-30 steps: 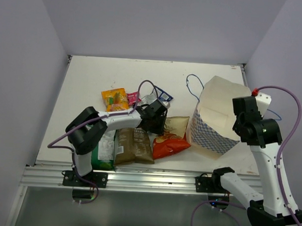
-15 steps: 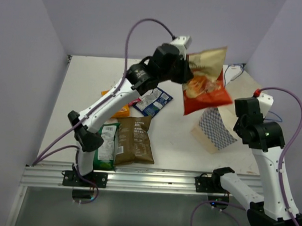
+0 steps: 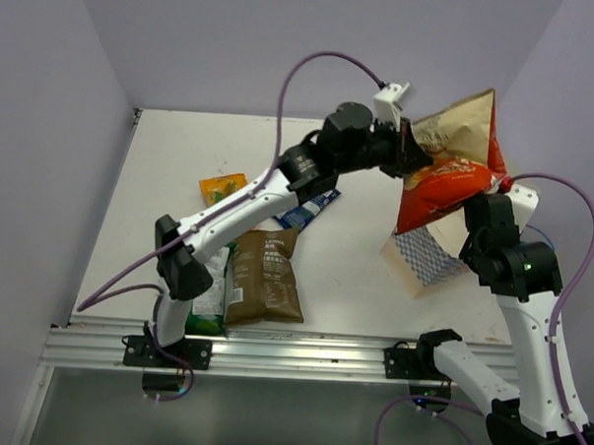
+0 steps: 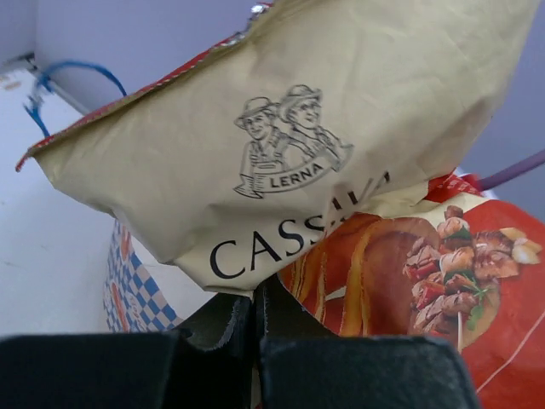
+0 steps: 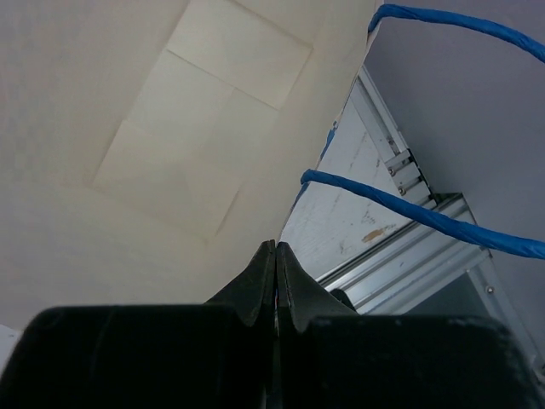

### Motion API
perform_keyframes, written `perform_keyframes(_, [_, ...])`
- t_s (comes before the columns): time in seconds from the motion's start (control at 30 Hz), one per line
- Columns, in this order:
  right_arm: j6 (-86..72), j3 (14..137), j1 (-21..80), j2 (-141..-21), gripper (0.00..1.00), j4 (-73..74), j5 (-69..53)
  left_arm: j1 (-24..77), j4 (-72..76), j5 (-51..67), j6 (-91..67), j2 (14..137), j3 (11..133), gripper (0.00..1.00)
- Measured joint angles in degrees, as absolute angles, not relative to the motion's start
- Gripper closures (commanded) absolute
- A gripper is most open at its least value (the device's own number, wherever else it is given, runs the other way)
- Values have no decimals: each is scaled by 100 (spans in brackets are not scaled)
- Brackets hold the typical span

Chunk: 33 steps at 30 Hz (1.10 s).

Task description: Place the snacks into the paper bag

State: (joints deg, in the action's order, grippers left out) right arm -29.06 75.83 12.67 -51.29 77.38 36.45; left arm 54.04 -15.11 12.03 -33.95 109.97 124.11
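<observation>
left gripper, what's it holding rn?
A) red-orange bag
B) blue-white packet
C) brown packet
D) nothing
A: the left gripper is shut on the middle of the red-orange bag, which hangs in the air near the paper bag. The brown packet lies flat on the table.

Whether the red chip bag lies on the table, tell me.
No, the left tool holds the red chip bag in the air near the paper bag.
</observation>
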Motion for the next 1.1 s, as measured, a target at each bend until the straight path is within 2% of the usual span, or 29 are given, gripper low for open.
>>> perform_keyframes(0.2, [-2888,7583,1262,-5048,100,7804,3625,5723,-1448,1186,-3389,12263,12658,100])
perform_keyframes(0.4, [-2888,7583,1256,-4958,100,7835,3605,5771,-1223,996,-3389,12390,13076,100])
perform_keyframes(0.7, [-2877,7583,1256,-4904,100,7811,3472,5752,152,617,-3610,12582,13552,100])
perform_keyframes(1.1, [-2733,7557,1240,-4908,100,7839,3227,5822,993,773,-4119,13526,13299,100])
